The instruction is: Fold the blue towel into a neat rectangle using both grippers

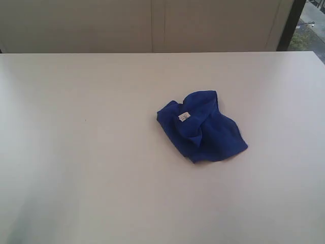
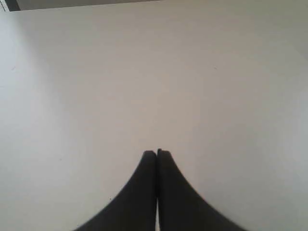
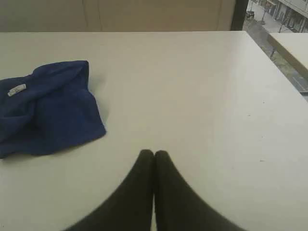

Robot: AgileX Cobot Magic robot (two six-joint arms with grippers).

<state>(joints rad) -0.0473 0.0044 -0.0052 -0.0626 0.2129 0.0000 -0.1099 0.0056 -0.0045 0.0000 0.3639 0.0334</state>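
Left gripper (image 2: pixel 157 153): fingers pressed together, holding nothing; only bare table (image 2: pixel 144 72) lies ahead of it, and no towel shows in its view.
Right gripper (image 3: pixel 154 153): fingers pressed together, holding nothing; it is above bare table, apart from the cloth.
Towel from right gripper: the towel (image 3: pixel 45 108) lies ahead and off to one side, toward the table's middle, not touching the fingers.
Towel on table: in the exterior view the towel (image 1: pixel 200 127) sits a little right of centre as a crumpled heap, white tag (image 1: pixel 184 117) facing up.
Long axis: the heap runs slantwise, from its tag end near the centre to a flatter lobe farther right and nearer the camera.
Nearer arm: judged the right; the left has farther to reach.
Next need: probably opening both grippers and finding corners to spread the cloth flat.
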